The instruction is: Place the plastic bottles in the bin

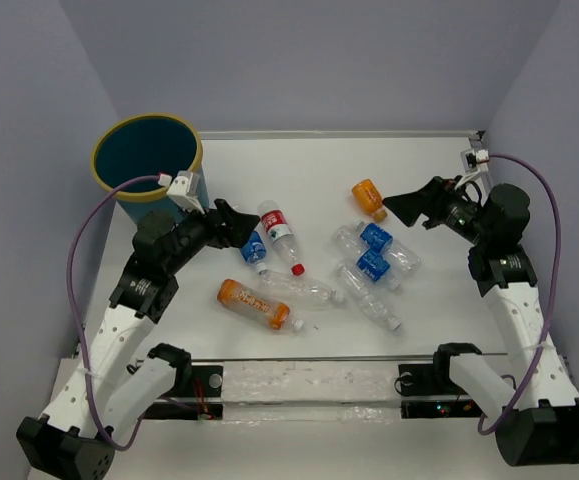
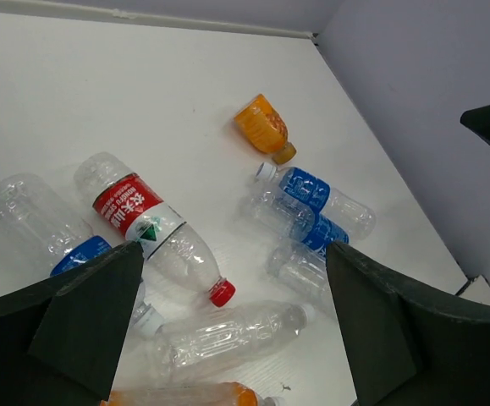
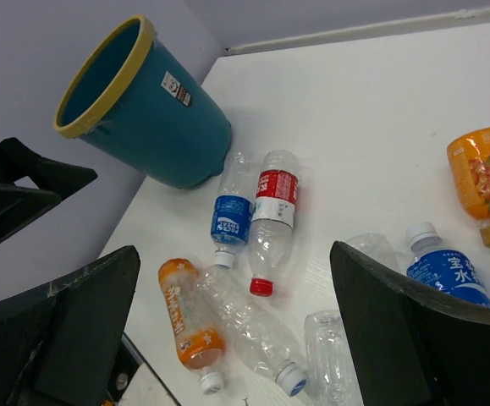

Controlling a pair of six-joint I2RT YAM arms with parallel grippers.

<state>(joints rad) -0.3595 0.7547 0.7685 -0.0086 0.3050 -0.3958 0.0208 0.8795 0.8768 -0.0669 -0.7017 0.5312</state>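
Note:
Several plastic bottles lie on the white table: a red-labelled one (image 1: 280, 235), a blue-labelled one (image 1: 254, 250), a long orange one (image 1: 254, 304), a clear one (image 1: 304, 290), a short orange one (image 1: 369, 198) and a cluster of blue-labelled and clear ones (image 1: 374, 262). The teal bin (image 1: 147, 155) with a yellow rim stands at the far left. My left gripper (image 1: 237, 225) is open and empty, hovering beside the blue-labelled bottle. My right gripper (image 1: 409, 205) is open and empty, above the table right of the short orange bottle. The bin also shows in the right wrist view (image 3: 143, 110).
Grey walls close in the left, back and right of the table (image 1: 419, 165). The left wrist view shows the red-labelled bottle (image 2: 147, 224) and a clear bottle (image 2: 228, 334) below my left gripper (image 2: 236, 313). The right wrist view shows my right gripper (image 3: 232, 330).

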